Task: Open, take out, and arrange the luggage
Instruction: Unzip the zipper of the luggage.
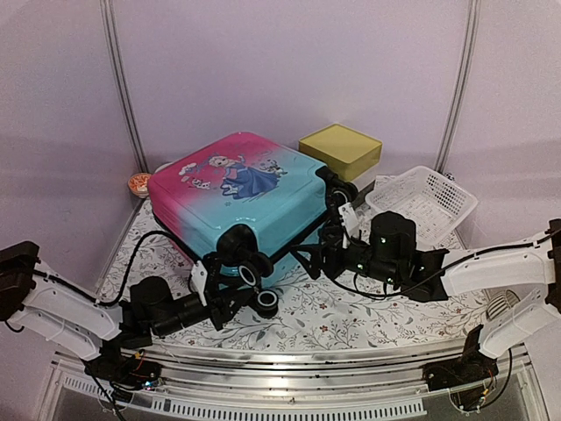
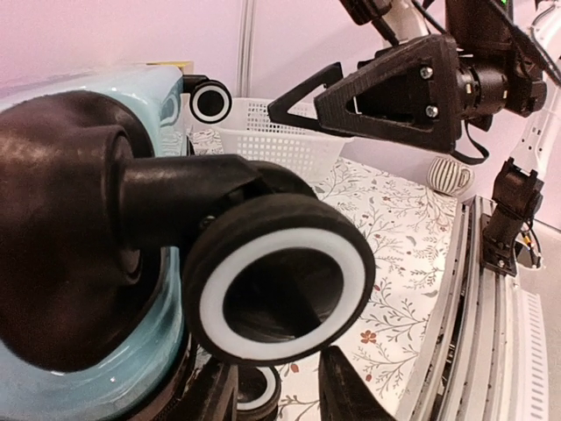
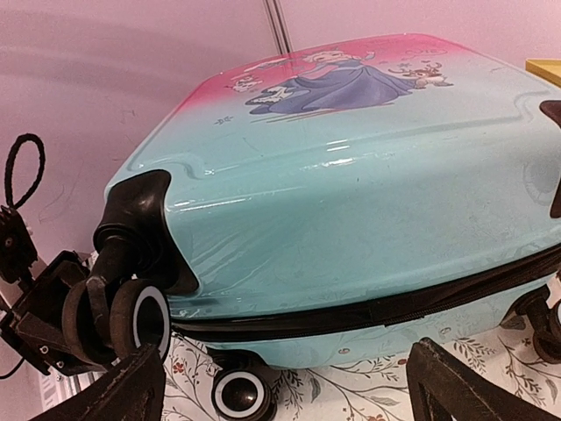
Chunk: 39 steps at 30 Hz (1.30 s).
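Note:
The luggage (image 1: 245, 197) lies flat on the table with its pink-to-turquoise printed shell facing up and its black zipper band (image 3: 368, 307) closed along the near side. My left gripper (image 1: 230, 294) is at the near left corner. Its fingers (image 2: 351, 390) stand a little apart just under a black, white-ringed wheel (image 2: 280, 281), and nothing is gripped between them. My right gripper (image 1: 323, 246) faces the luggage's near right side. It is open wide, a short way in front of the shell, with the zipper band framed between its fingers (image 3: 456, 386).
A yellow-topped box (image 1: 340, 149) stands behind the luggage on the right. A white mesh basket (image 1: 425, 200) is at the far right. A small orange round item (image 1: 138, 184) lies by the left wall, and a striped cup (image 2: 450, 175) sits near the right arm. A metal rail (image 1: 289, 373) runs along the near edge.

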Each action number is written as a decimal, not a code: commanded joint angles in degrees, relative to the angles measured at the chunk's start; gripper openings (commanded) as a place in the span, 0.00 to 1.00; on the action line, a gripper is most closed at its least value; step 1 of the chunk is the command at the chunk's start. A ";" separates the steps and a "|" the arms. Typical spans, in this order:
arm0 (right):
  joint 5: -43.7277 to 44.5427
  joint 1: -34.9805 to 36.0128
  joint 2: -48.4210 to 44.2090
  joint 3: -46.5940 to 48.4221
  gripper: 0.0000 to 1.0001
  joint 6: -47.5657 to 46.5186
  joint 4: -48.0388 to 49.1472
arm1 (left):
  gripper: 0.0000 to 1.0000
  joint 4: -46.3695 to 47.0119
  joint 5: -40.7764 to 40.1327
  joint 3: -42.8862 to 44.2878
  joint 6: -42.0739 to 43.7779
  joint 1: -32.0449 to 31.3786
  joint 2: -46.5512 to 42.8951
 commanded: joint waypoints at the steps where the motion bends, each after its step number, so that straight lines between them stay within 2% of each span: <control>1: 1.07 0.21 -0.67 -0.68 0.98 -3.34 2.24 | 0.34 -4.32 -1.61 -0.52 0.20 -0.85 -4.56; 10: 1.08 0.19 -1.96 -1.04 0.99 -2.89 3.29 | 0.35 -15.28 -4.05 -0.94 -0.91 -0.98 -17.93; 16: -1.03 0.20 1.54 -0.75 1.00 -2.85 4.47 | 0.43 -22.07 -7.55 -0.64 -6.54 -0.88 -27.47; 23: -1.08 4.05 4.61 -10.11 0.80 -6.30 26.93 | 0.42 -28.52 -10.11 -0.55 -16.27 -0.08 -32.83; 27: 1.50 8.08 10.55 -8.35 0.81 -13.86 28.74 | 0.42 -33.77 -9.78 1.64 -21.81 2.07 -33.79; 31: 1.27 9.44 15.88 -9.67 0.79 -15.65 37.55 | 0.48 -37.60 -8.05 4.19 -23.79 3.30 -33.67; 36: -0.51 9.75 21.92 -10.80 0.73 -16.17 46.18 | 0.50 -38.79 -7.09 4.23 -25.61 4.12 -33.91; 39: -0.80 9.71 24.79 -10.91 0.74 -14.40 49.52 | 0.52 -38.87 -6.78 3.83 -26.61 4.46 -34.15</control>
